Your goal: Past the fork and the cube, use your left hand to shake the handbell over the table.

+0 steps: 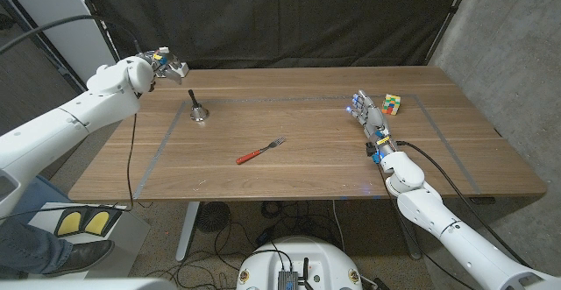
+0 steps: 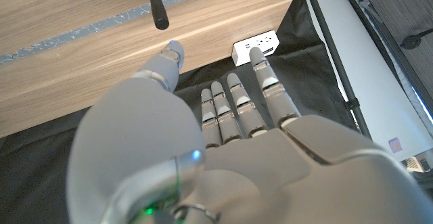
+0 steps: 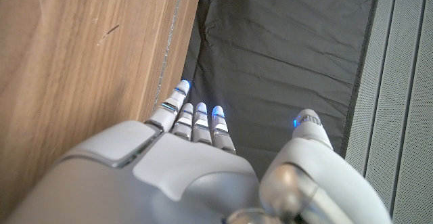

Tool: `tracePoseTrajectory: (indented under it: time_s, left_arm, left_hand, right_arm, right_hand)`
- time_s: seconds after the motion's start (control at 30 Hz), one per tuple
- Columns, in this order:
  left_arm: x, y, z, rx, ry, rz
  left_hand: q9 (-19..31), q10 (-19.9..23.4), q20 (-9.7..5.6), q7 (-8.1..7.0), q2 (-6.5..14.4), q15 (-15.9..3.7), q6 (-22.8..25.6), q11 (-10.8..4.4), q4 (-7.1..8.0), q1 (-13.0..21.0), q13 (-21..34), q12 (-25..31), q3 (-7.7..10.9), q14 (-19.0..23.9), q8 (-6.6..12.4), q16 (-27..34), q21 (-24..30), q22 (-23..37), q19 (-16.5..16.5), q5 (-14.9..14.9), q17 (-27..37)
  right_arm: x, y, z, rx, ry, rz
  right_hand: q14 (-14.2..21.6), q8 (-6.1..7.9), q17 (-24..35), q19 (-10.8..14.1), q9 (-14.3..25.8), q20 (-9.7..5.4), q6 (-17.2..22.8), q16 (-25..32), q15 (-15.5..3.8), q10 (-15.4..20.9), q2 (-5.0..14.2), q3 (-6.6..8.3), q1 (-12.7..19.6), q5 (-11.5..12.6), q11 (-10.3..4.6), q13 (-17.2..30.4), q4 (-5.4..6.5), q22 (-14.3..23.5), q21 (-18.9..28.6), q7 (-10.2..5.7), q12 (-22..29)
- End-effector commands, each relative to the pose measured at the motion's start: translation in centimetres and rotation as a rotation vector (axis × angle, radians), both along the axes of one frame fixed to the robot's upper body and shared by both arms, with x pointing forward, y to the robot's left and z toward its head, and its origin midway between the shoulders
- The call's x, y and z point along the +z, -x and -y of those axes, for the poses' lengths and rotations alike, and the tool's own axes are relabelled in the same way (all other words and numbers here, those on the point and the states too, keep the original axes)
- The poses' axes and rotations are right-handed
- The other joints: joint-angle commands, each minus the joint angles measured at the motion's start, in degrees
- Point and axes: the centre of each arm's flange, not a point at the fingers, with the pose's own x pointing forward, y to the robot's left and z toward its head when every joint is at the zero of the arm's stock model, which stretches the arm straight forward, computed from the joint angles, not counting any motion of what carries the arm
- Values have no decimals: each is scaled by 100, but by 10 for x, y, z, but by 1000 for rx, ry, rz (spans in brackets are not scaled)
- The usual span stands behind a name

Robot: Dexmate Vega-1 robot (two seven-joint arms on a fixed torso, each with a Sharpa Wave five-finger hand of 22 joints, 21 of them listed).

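Head view: the right hand (image 1: 370, 115) waits above the table beside the cube (image 1: 391, 104), fingers apart, holding nothing. The fork (image 1: 260, 152) lies mid-table; the handbell (image 1: 198, 109) stands upright beyond it. Left wrist view: the left hand (image 2: 223, 149), spread and empty, hovers near the bell's handle, seemingly ready to reach.

Even, soft light from above over the table (image 1: 307, 150), no hard glare, just a pale sheen on the wood near the far edge. The handbell (image 1: 198, 110) and fork (image 1: 260, 152) drop short, faint shadows. The black backdrop stays dark. Head view sharp, slightly bowed at the edges. In the wrist views, the near parts of the left hand (image 2: 223, 149) and right hand (image 3: 196, 163) blur softly.
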Motion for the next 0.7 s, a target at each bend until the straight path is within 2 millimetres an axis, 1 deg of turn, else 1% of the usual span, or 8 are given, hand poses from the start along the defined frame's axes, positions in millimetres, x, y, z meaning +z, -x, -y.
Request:
tracePoseTrajectory:
  time_s: [0.03, 0.27, 0.37, 0.5, 0.6, 0.7]
  left_arm:
    - [-6, -17, 0, -42, 31, -73]
    - [-13, -25, 2, -67, 47, -91]
    - [-15, -29, 2, -73, 53, -96]
    - [-17, -33, 2, -80, 61, -103]
    - [-17, -35, 2, -87, 67, -100]
    - [-18, -39, 3, -93, 68, -104]
  left_hand:
    - [10, 90, -10, 41, 39, -22, 82, 62, -1, 101, 27, 63, -56, 112, 42, 73, 53, 12, 123, -10, 27]
    - [12, 145, -27, 63, 71, -9, 140, 92, 6, 134, 34, 79, -85, 153, 54, 86, 56, 14, 162, -10, 33]
    - [15, 209, -53, 70, 92, -19, 181, 63, 7, 167, 41, 98, -117, 201, 59, 101, 74, 16, 239, -11, 36]
    - [16, 234, -73, 99, 113, -19, 226, 72, 3, 203, 46, 103, -135, 228, 68, 108, 80, 17, 277, -9, 39]
    - [19, 275, -86, 121, 163, -12, 267, 93, -8, 276, 51, 111, -144, 300, 72, 134, 91, 19, 335, -3, 45]
    - [21, 309, -133, 144, 198, -14, 304, 114, -20, 343, 56, 118, -154, 354, 76, 151, 103, 20, 388, 0, 49]
  right_arm:
    - [2, -1, -4, 2, 7, -5]
    - [2, -1, -5, 0, 14, -6]
    - [2, -1, -4, -2, 17, -5]
    - [1, -1, -4, -3, 12, -11]
    - [1, -2, -4, -3, 16, -10]
    - [1, -2, -3, -2, 11, -12]
  right_hand:
    - [6, 22, 20, 31, 16, 34, 62, 11, 68, -5, 63, 7, 15, -17, 20, 7, -20, 11, -14, 10, 10]
    - [6, 22, 20, 30, 16, 39, 66, 10, 70, -8, 64, 6, 15, -16, 25, 7, -23, 11, -15, 16, 7]
    - [5, 20, 20, 28, 16, 45, 63, 9, 71, -7, 66, 6, 15, -16, 27, 7, -24, 11, -17, 19, 7]
    - [6, 19, 20, 30, 16, 44, 64, 9, 69, -6, 67, 6, 15, -16, 18, 7, -25, 11, -16, 14, 6]
    - [9, 18, 21, 30, 16, 44, 62, 10, 77, -6, 69, 5, 15, -16, 21, 7, -26, 11, -17, 11, 5]
    - [10, 16, 21, 29, 16, 44, 59, 10, 72, -8, 70, 5, 15, -16, 20, 8, -27, 11, -17, 12, 4]
